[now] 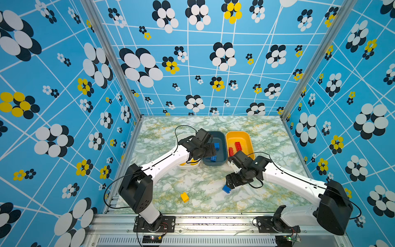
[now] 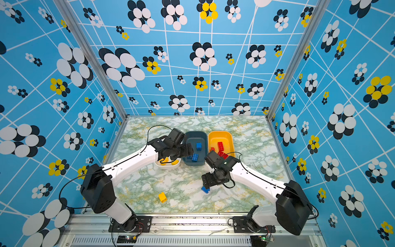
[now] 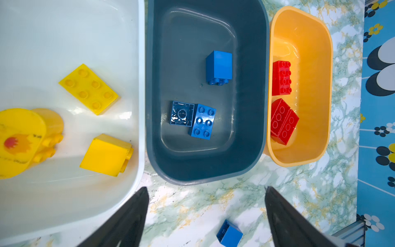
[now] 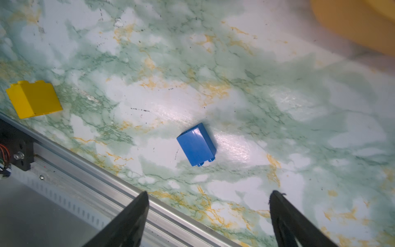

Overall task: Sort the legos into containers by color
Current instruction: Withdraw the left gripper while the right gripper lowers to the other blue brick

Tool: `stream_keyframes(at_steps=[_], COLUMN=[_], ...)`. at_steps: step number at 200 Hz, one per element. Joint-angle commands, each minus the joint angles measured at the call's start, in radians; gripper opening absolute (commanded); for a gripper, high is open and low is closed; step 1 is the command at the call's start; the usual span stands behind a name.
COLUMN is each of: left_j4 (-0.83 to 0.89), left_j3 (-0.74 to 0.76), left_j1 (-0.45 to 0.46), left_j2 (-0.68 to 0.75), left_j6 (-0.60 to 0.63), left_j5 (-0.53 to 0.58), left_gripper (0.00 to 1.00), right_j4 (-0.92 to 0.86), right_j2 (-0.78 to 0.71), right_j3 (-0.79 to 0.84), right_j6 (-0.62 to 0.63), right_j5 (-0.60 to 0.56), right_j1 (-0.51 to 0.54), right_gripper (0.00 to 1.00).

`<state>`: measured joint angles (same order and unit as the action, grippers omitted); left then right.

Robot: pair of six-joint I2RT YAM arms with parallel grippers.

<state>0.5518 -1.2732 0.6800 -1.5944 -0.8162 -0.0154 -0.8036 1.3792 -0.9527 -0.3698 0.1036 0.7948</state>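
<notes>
Both top views: high above the front rail (image 1: 213,220), looking steeply down on the whole surface (image 1: 192,181). Left wrist: close over the slate tub (image 3: 252,107). Right wrist: close, surface rail-side of tub. Wrist views share loose blue brick (image 3: 229,235).

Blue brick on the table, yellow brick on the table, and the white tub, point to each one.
blue brick (image 4: 196,147), right wrist view, on its smooth side face.
yellow brick (image 1: 184,197), in a top view, middle of its body.
white tub (image 3: 64,32), left wrist view, bare floor.
</notes>
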Motion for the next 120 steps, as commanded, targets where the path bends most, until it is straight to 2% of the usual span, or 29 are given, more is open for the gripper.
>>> stream_keyframes(at_steps=[1, 41, 120], left_j4=[-0.012, -0.010, 0.017], left_j3=[0.062, 0.190, 0.315], left_j1=[-0.011, -0.022, -0.023], left_j2=[0.082, 0.214, 0.369], left_j6=[-0.033, -0.081, -0.136], left_j5=[0.014, 0.035, 0.078], left_gripper=[0.88, 0.90, 0.92], right_j4=[-0.023, -0.036, 0.015], right_j2=[0.045, 0.144, 0.246], right_j3=[-0.038, -0.064, -0.072], right_j6=[0.108, 0.189, 0.223], right_j5=[-0.031, -0.061, -0.114], right_j1=[0.026, 0.080, 0.141], right_gripper=[0.89, 0.85, 0.73])
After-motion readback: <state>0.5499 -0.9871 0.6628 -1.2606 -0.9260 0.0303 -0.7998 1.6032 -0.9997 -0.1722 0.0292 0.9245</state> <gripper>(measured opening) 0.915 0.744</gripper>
